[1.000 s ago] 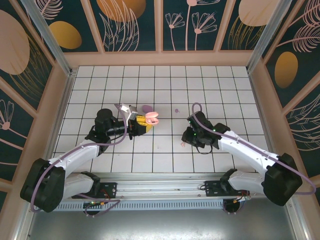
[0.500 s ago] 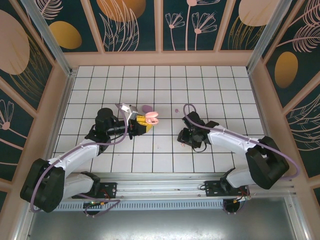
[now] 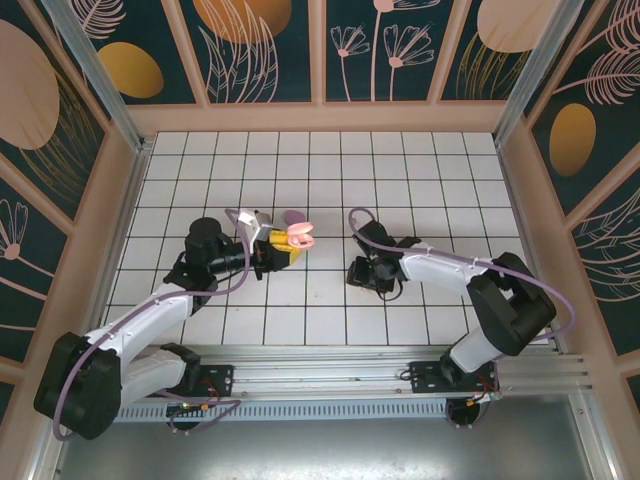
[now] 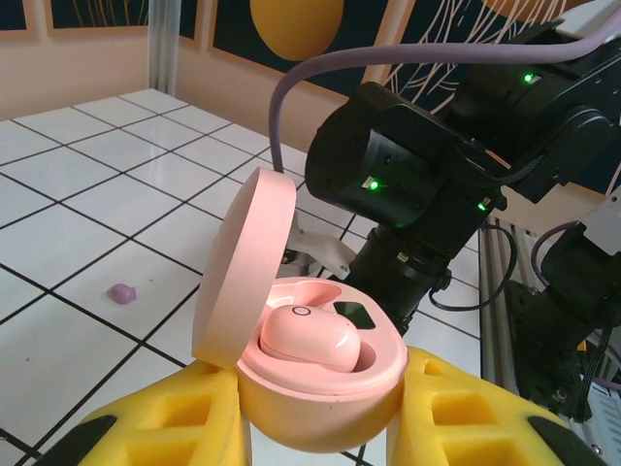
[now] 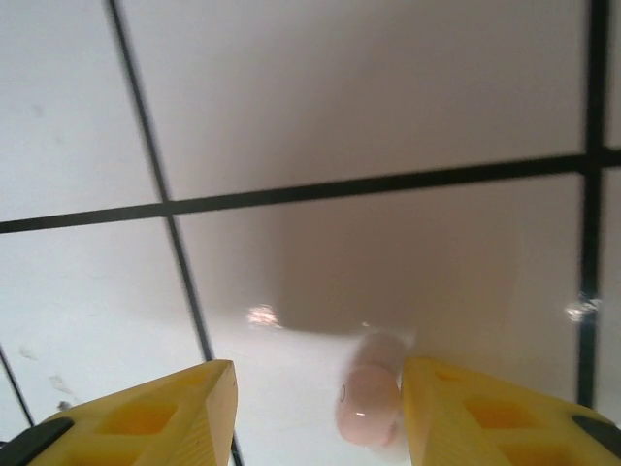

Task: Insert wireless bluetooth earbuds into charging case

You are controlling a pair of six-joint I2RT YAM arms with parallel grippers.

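Observation:
My left gripper (image 4: 315,427) is shut on the open pink charging case (image 4: 320,388), whose lid (image 4: 243,262) stands up on the left. One pale pink earbud (image 4: 309,340) sits in a slot of it, and the dark slot (image 4: 351,313) beside it is bare. The case (image 3: 297,237) is held well above the floor, left of centre. My right gripper (image 5: 320,417) is open, low over the tiles, with another pale pink earbud (image 5: 369,398) lying between its fingers, against the right finger (image 5: 466,408). A tiny purple bud (image 4: 121,292) lies on the tiles to the left.
The right arm's black wrist (image 4: 408,184) hangs close behind the held case. A purple oval case (image 3: 292,216) lies just behind the left gripper (image 3: 283,245). A wooden wall (image 3: 320,118) borders the white tiled floor (image 3: 320,170), and the metal rail (image 3: 330,372) runs along the near edge.
The right arm has swung left toward the middle of the floor, bringing its gripper nearer the held case. The left arm has shifted only slightly.

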